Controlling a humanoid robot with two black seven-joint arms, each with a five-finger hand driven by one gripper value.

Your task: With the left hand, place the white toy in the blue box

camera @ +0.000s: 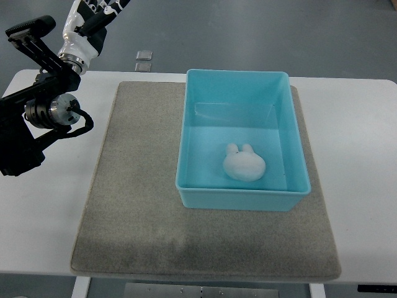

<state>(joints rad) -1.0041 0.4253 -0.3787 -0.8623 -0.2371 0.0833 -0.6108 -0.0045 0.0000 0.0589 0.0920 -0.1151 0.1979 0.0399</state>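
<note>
Inside blue box (197, 124) on grey mat (136, 205) lies white toy (243, 163); left hand (93, 18) fingers' state unclear

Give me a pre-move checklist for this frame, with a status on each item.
1. Toy inside the box: ok, it lies on the box floor near the front wall.
2. Toy free of any hand: ok, nothing touches it.
3. Box flat on the mat: ok, it sits level, all of its base on the mat.
4. Left arm clear of the box: ok, it is over the table's left edge, well apart from the box.
5. Left hand empty: cannot tell, its fingers run out of the picture's top edge.
6. Right arm: cannot tell, not in view.
</note>
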